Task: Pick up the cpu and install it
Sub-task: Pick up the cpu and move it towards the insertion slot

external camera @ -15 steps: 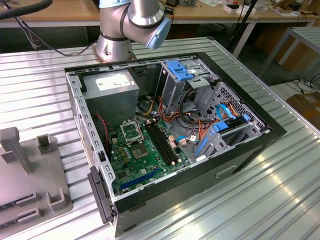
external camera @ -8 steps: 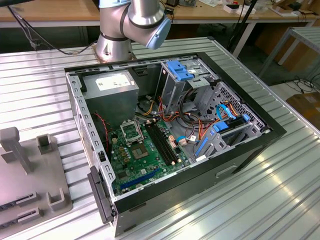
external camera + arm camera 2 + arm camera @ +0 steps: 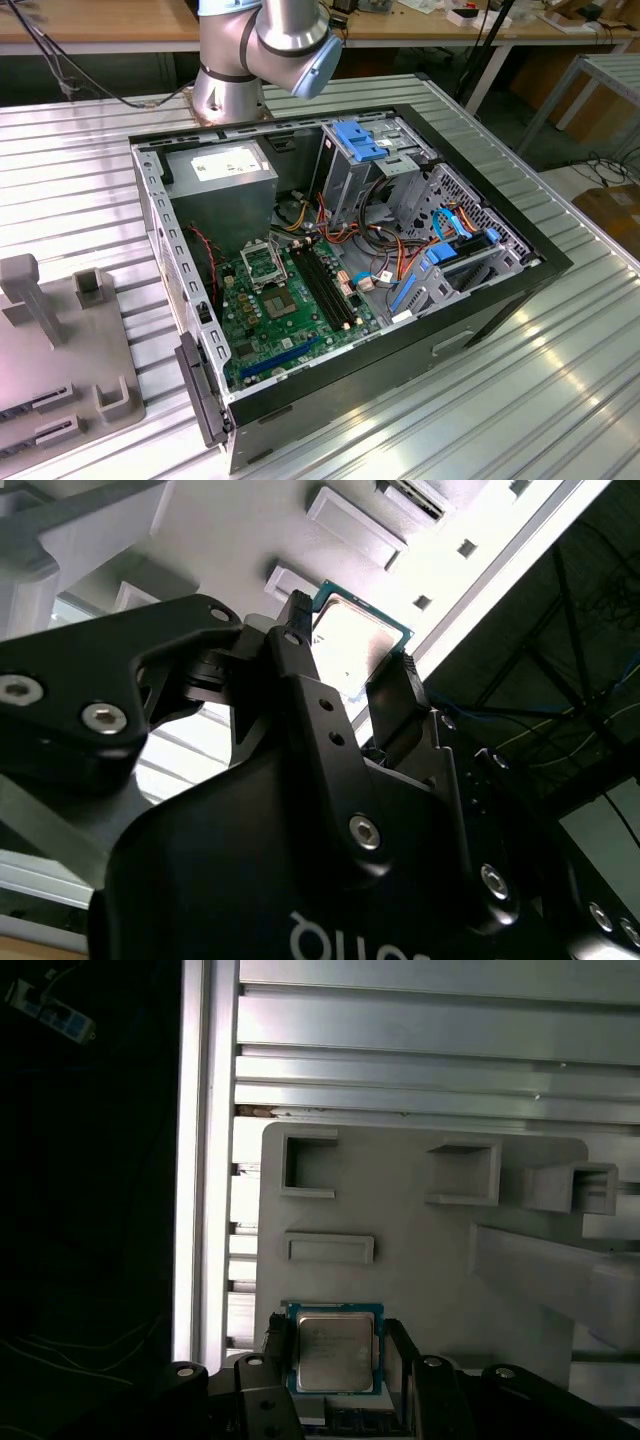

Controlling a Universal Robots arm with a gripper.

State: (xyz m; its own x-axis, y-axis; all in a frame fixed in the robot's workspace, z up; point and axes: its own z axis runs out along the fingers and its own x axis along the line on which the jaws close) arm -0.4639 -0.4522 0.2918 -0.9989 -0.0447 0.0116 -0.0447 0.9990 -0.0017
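The claw (image 3: 337, 1345) grips the cpu (image 3: 335, 1355) edgewise between its fingers, above the grey tray (image 3: 420, 1260).

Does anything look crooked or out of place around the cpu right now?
Nothing stands out. In the first wrist view the cpu is square to the gripper, metal face showing, its edges parallel to the pockets of the grey tray. No damage shows.

Open computer case (image 3: 380, 365), grey fixture (image 3: 90, 350), arm (image 3: 265, 45) behind
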